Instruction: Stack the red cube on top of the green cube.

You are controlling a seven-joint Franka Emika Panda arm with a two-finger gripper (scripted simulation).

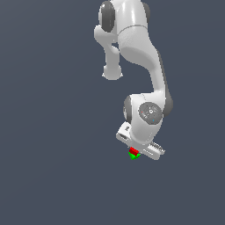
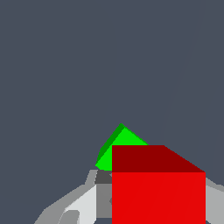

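My white gripper point(image 1: 136, 151) hangs low under the arm, shut on the red cube point(image 1: 133, 150). The wrist view shows the red cube point(image 2: 158, 188) large and close, filling the gap of the gripper point(image 2: 157, 199), with a grey finger point(image 2: 83, 203) against its side. Directly under it lies the green cube point(image 1: 133, 155), of which only a sliver shows in the exterior view. In the wrist view the green cube point(image 2: 119, 151) peeks out from behind the red one, turned at an angle to it. Whether the two cubes touch cannot be told.
A plain dark grey-blue floor point(image 1: 52, 167) lies all around the cubes. The arm's white links point(image 1: 140, 52) rise above the gripper toward the top of the exterior view.
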